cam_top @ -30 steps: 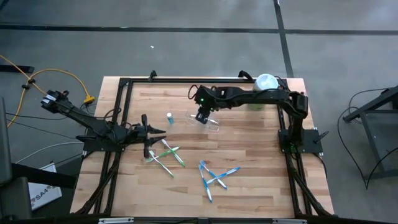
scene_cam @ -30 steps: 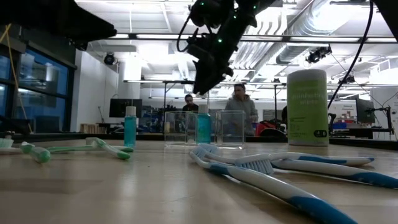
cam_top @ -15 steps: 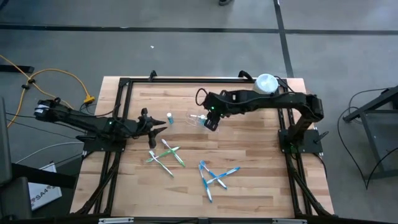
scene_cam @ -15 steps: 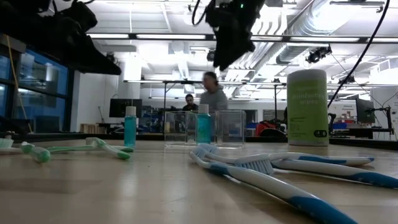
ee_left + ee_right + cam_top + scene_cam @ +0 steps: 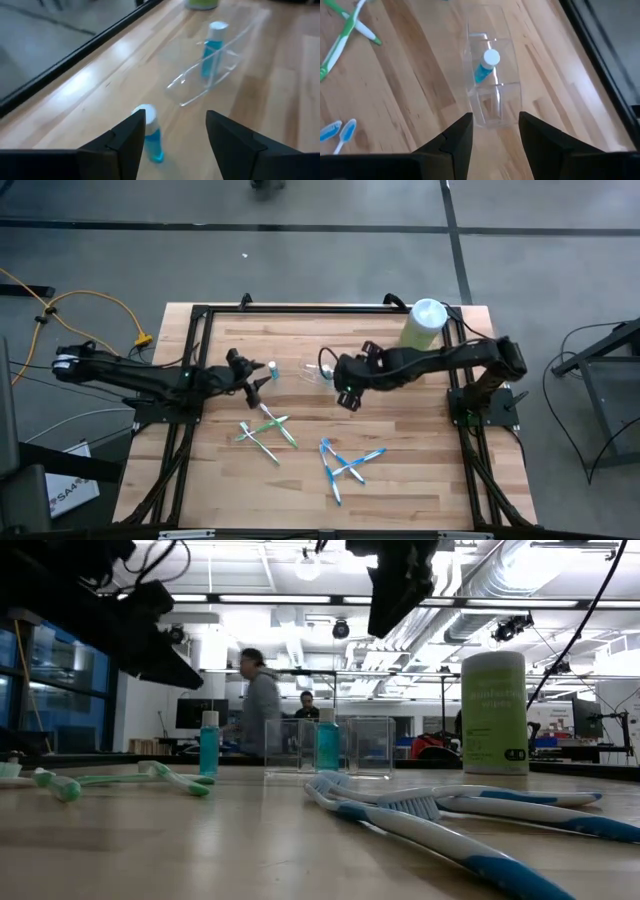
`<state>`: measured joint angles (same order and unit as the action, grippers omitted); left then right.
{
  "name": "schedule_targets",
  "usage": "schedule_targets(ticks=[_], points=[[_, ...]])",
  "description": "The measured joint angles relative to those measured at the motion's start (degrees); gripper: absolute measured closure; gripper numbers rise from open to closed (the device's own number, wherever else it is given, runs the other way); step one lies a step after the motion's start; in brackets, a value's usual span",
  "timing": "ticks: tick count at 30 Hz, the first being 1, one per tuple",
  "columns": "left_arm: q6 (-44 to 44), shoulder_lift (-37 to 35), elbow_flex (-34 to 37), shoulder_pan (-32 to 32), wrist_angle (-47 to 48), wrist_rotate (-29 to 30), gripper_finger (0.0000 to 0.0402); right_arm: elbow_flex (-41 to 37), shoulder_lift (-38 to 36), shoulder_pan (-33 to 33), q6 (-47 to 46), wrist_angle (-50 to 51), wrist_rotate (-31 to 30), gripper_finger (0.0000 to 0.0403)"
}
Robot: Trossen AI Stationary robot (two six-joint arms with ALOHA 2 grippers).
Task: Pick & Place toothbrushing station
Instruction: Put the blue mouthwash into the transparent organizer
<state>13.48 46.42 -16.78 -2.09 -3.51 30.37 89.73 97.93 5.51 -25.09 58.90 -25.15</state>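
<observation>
A clear plastic holder (image 5: pixel 316 373) stands on the table's far middle with one blue, white-capped tube (image 5: pixel 487 65) upright inside it. A second tube (image 5: pixel 150 136) stands alone on the wood to the holder's left (image 5: pixel 272 368). My left gripper (image 5: pixel 260 380) is open just short of this tube, which shows beside one finger in the left wrist view; I cannot tell whether they touch. My right gripper (image 5: pixel 345 393) hangs open above the table, near and right of the holder. Green toothbrushes (image 5: pixel 265 430) and blue toothbrushes (image 5: pixel 345 465) lie flat nearer the front.
A tall pale green canister (image 5: pixel 424 324) with a white top stands at the far right. A black frame (image 5: pixel 300 308) runs around the table's edges. Bare wood lies between the holder and the toothbrushes. People move in the room behind the table.
My right gripper has drawn away from above the holder, upward and toward the table's near right. My left gripper has reached down and toward the far side, up to the lone tube. Holder, tubes and toothbrushes have stayed in place.
</observation>
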Motion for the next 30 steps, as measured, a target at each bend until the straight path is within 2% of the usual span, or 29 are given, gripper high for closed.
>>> schedule_targets(ticks=[7, 23, 30], points=[[3.79, 3.5, 0.0, 3.09, -1.23, 0.3, 0.0192, 0.0, 0.0, 5.31, -2.67, 1.31, -6.19, 0.0251], [4.17, 14.07, 0.0, 3.89, -10.04, 1.06, 0.0192, 0.0, 0.04, 9.76, -5.81, 1.7, -9.44, 0.0251], [4.41, 17.33, 0.0, 6.73, -10.81, 1.46, 0.0192, 0.0, 0.04, 10.37, -6.84, 1.78, -9.49, 0.0251]])
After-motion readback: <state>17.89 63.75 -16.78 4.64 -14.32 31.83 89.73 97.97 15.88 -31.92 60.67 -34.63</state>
